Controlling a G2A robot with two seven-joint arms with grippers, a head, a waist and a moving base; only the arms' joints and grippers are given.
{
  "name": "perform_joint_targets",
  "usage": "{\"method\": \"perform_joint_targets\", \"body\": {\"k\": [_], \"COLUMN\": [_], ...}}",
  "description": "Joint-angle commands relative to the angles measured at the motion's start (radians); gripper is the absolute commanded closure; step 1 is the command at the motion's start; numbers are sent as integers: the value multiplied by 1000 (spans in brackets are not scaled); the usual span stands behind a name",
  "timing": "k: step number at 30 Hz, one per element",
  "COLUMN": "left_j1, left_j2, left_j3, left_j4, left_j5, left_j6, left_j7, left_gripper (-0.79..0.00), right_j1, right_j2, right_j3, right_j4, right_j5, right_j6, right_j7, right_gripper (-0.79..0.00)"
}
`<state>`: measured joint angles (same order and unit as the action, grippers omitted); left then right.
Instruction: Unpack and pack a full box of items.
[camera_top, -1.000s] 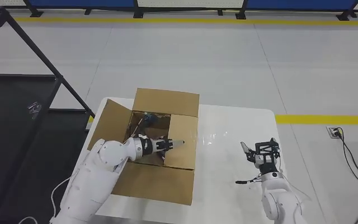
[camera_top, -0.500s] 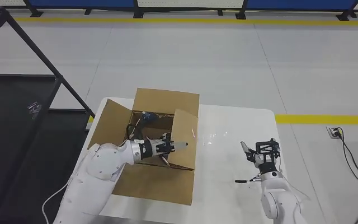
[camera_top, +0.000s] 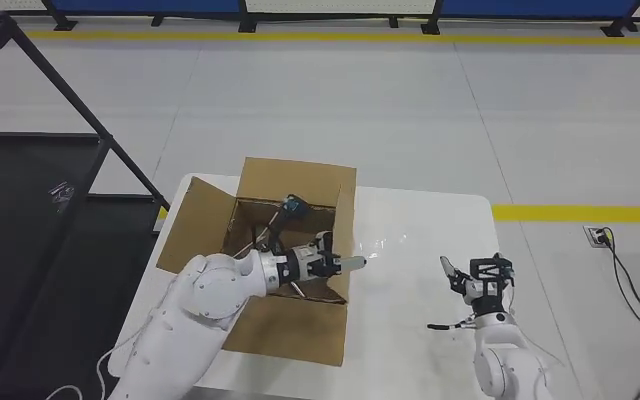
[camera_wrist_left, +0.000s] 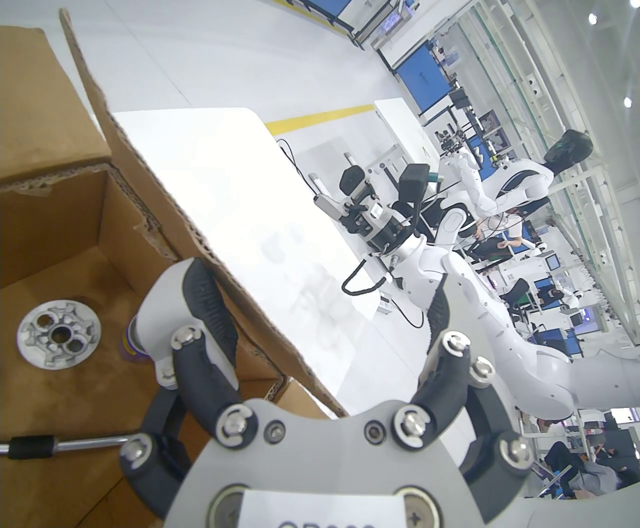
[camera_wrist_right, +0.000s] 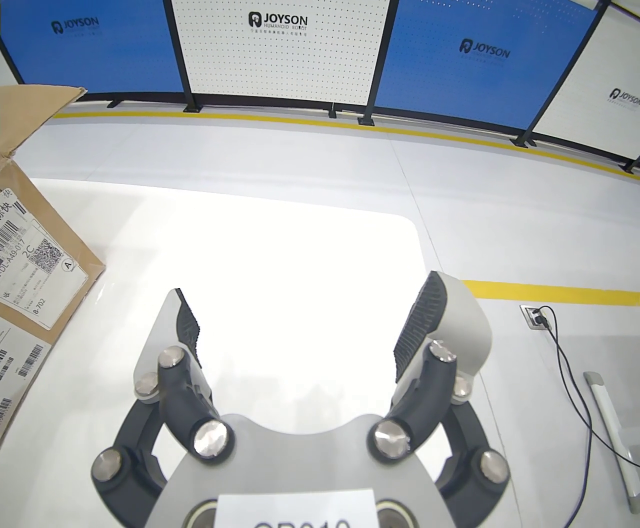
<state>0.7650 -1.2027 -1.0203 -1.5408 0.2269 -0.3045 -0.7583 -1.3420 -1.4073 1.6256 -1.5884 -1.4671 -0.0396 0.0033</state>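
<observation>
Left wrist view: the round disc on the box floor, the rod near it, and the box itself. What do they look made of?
The disc is likely cast metal: dull silver-grey, with round holes and notches. The rod seems to be polished steel, glinting brightly, with a black sleeve, probably rubber or plastic. The box is brown corrugated cardboard, matte, and fluting shows along its ragged edges.

The white table (camera_top: 420, 260) I work at stands on a pale grey floor (camera_top: 400, 100), with a yellow line (camera_top: 565, 213) running off past its right edge. A floor socket (camera_top: 597, 236) sits just on my side of that line. Blue panels (camera_wrist_right: 450, 65) and a white perforated board (camera_wrist_right: 280, 55) close off the far side, and a black metal frame (camera_top: 90, 135) slants at my left.
</observation>
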Motion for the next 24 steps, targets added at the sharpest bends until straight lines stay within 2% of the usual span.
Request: {"method": "perform_joint_targets", "body": {"k": [1, 14, 24], "left_j1": [-27, -197, -255], "left_j2": [-9, -87, -131], "left_j3": [32, 237, 305], "left_j4": [22, 230, 346], "left_j5": [0, -4, -15], "left_j6": [7, 42, 24], "left_j7": [7, 1, 1], "left_gripper": [-785, -785, -785], "right_j1": [-5, -37, -35], "right_j2": [1, 9, 12], "right_j3": [6, 43, 50], "right_j4": [1, 7, 0], "right_j5": [11, 84, 142], "right_j6": [0, -4, -3], "right_j7": [-5, -54, -21], "right_gripper": [-785, -785, -785]}}
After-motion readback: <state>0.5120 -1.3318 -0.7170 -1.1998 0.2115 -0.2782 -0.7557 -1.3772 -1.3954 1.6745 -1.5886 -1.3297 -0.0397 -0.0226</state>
